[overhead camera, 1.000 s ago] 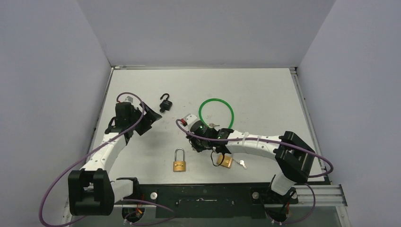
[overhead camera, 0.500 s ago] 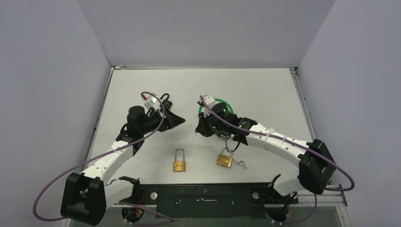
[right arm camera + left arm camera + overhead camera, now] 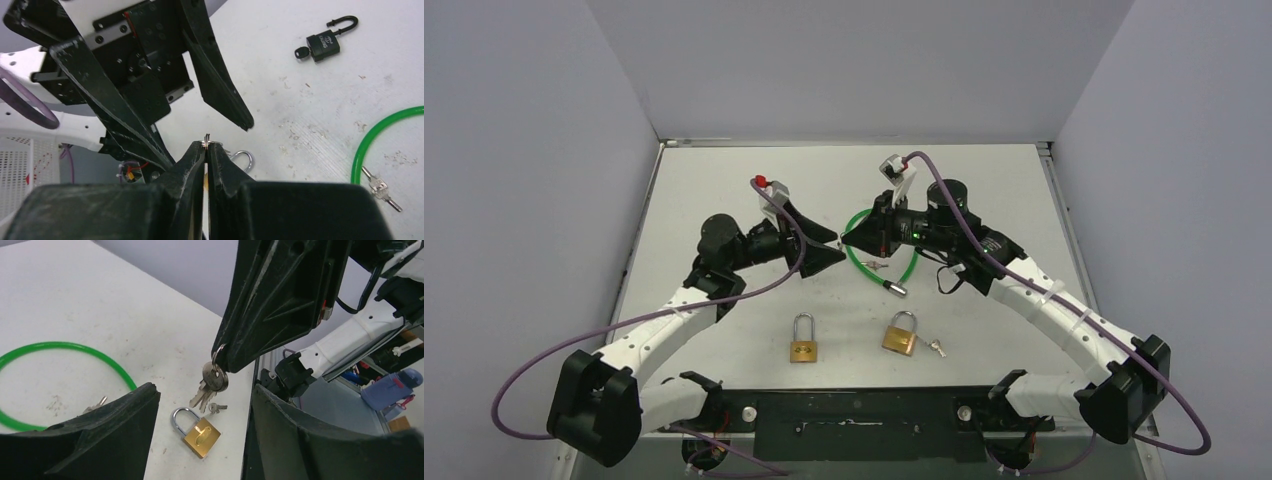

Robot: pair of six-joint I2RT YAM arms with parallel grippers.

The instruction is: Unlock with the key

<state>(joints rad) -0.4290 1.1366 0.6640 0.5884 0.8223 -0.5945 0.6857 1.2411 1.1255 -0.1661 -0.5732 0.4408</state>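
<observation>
A green loop of plastic-coated cable (image 3: 50, 344) lies on the white table (image 3: 984, 190), and one small pair of silver keys (image 3: 380, 188) lies inside it.

There are three padlocks. Two are brass ones near the front edge, the left brass padlock (image 3: 804, 348) and the right brass padlock (image 3: 899, 340); both have their shackles down. A black padlock (image 3: 324, 42) lies farther back with its shackle swung open and a dark-headed key in its body. Another small set of keys (image 3: 936, 347) lies just beside the right brass padlock.

The right gripper (image 3: 207, 147) is pinched tight on the ring of a silver key bunch (image 3: 215, 379), which dangles above the table. The left gripper (image 3: 203, 390) faces it, fingers spread wide and holding nothing, with the bunch hanging between them.
</observation>
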